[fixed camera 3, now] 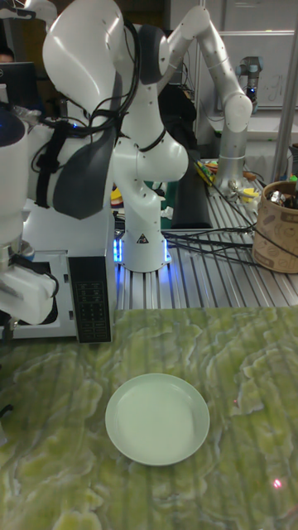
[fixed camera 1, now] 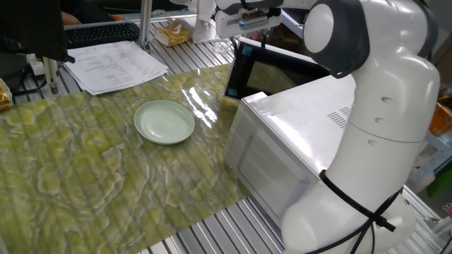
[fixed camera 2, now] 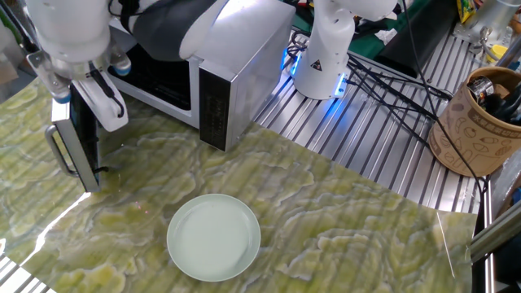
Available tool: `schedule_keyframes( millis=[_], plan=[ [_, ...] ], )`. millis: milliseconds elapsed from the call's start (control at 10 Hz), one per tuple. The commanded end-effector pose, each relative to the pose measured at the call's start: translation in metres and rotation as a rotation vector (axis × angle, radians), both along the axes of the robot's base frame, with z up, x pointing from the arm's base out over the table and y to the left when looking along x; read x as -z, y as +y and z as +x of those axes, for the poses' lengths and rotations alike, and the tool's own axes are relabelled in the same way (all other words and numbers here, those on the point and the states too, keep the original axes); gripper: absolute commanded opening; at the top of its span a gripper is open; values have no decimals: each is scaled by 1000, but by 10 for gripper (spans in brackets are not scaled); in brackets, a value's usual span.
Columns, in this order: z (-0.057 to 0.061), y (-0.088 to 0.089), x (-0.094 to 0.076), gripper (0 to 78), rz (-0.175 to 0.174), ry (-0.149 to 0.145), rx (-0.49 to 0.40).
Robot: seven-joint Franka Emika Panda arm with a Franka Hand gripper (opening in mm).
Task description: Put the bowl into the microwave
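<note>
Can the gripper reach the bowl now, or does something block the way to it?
Probably yes. The bowl lies alone on the green mat, nothing on or beside it. The gripper is busy at the microwave door, well apart from the bowl.

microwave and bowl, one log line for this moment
microwave door: open | bowl: on mat, untouched | gripper: at door, state unclear

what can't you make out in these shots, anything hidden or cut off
- Gripper: the jaws' grip on the door is unclear in every view; the arm covers it.
- Microwave interior: the arm screens most of it.
- Door handle: cut off by the tall view's left edge.
- Bowl: fully visible.
</note>
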State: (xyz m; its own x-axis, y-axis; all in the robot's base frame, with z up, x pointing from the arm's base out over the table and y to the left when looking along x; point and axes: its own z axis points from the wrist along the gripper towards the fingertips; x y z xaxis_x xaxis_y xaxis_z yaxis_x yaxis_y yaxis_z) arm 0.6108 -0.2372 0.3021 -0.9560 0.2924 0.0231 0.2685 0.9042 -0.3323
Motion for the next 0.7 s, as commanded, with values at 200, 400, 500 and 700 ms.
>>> schedule_keyframes(
  millis=[200, 400, 500, 700],
  plan=[
    [1, -21, 1, 774, 33, -33, -72],
    [1, -18, 0, 774, 77, -16, -50],
    [1, -18, 0, 774, 83, -14, -49],
    [1, -18, 0, 774, 132, -8, 2]
  ],
)
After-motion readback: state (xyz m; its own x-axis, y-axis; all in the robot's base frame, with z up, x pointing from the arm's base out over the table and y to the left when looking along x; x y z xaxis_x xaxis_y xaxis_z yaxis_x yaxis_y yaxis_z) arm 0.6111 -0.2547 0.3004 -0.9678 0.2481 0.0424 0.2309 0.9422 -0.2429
